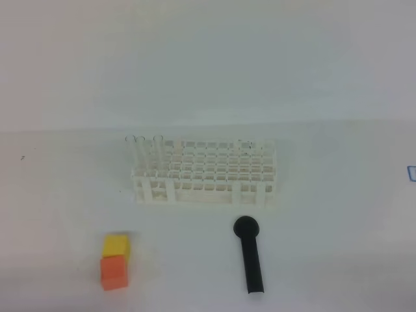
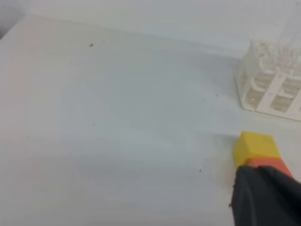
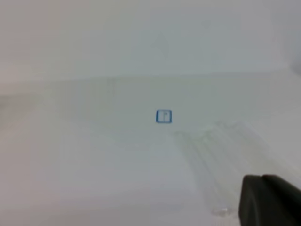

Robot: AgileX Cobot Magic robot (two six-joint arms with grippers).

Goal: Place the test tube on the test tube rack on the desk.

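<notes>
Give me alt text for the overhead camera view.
A white test tube rack stands mid-desk, with clear tubes upright at its left end. In front lie a black round-headed stick and a yellow block touching an orange block.

The left wrist view looks across the white desk, which carries a few tiny dark specks. At the right edge stands the end of the white test tube rack, its top blurred, with faint clear tubes rising from it. Nearer, a yellow block touches an orange block, partly hidden behind a blurred black gripper part in the lower right corner.
</notes>
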